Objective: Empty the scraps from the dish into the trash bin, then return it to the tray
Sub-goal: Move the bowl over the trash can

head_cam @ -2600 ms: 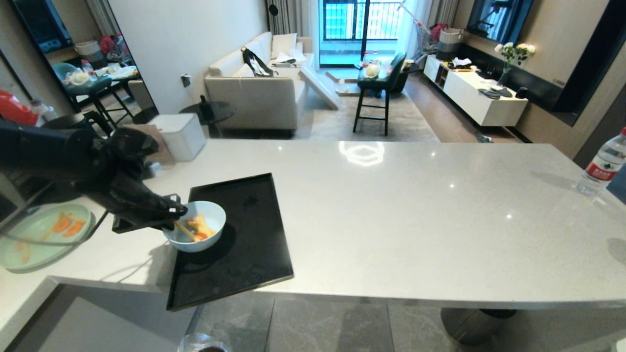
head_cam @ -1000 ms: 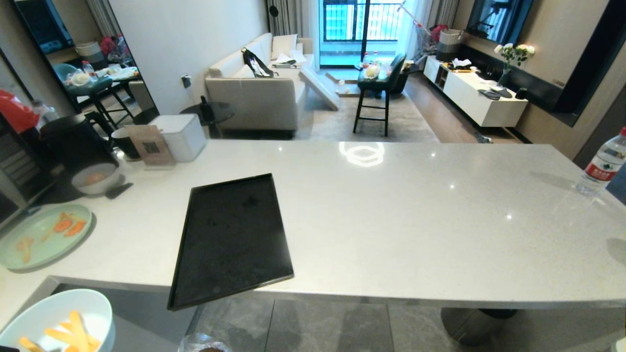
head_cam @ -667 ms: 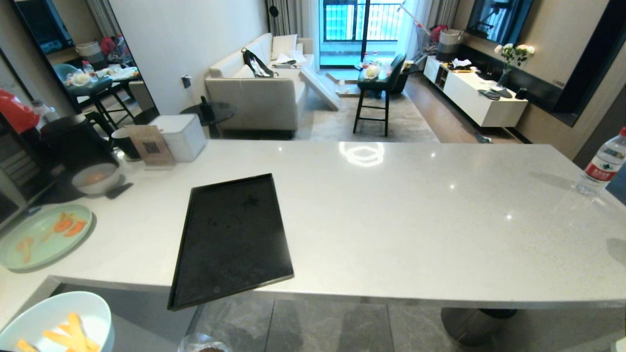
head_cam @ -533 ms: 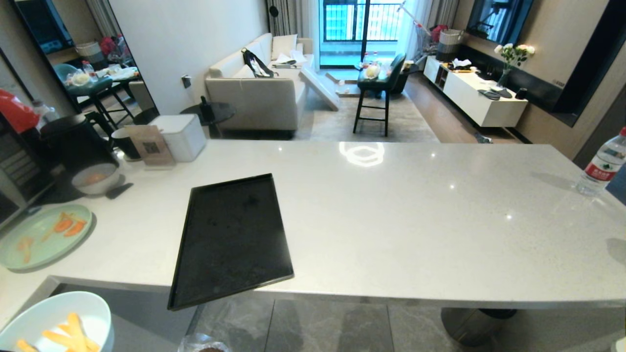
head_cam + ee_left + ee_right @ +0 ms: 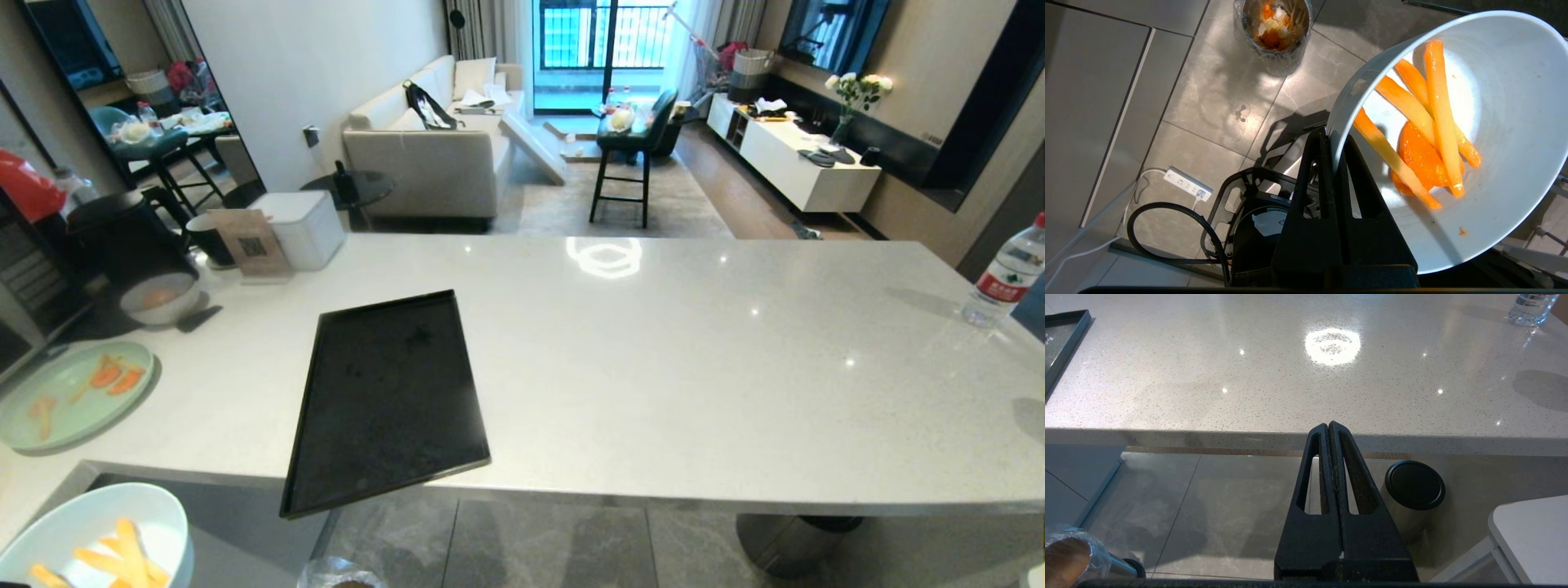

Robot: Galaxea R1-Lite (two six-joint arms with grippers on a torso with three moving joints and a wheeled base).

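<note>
My left gripper (image 5: 1331,139) is shut on the rim of the dish (image 5: 1506,171), a white-inside bowl held tilted over the tiled floor. The scraps (image 5: 1433,122), orange and yellow sticks, lie inside it. The trash bin (image 5: 1276,28), steel with a clear bag and food in it, stands on the floor some way beyond the dish's rim. In the head view the dish (image 5: 82,523) with its scraps (image 5: 118,555) shows at the lower left, below the counter's edge, and the trash bin (image 5: 339,573) peeks in at the bottom. The black tray (image 5: 388,400) lies bare on the counter. My right gripper (image 5: 1328,426) hangs shut and empty higher than the counter's edge.
On the counter's left stand a pale green plate (image 5: 69,392), a greyish bowl (image 5: 159,298), a black kettle (image 5: 122,237) and a white box (image 5: 306,224). A water bottle (image 5: 1004,273) stands far right. A black-lidded bin (image 5: 1414,490) and a power strip (image 5: 1188,185) are on the floor.
The dish has left the tray and been lifted over to the lower left, past the counter's edge, with my left arm gone from the counter. Over the last second it has barely shifted.
</note>
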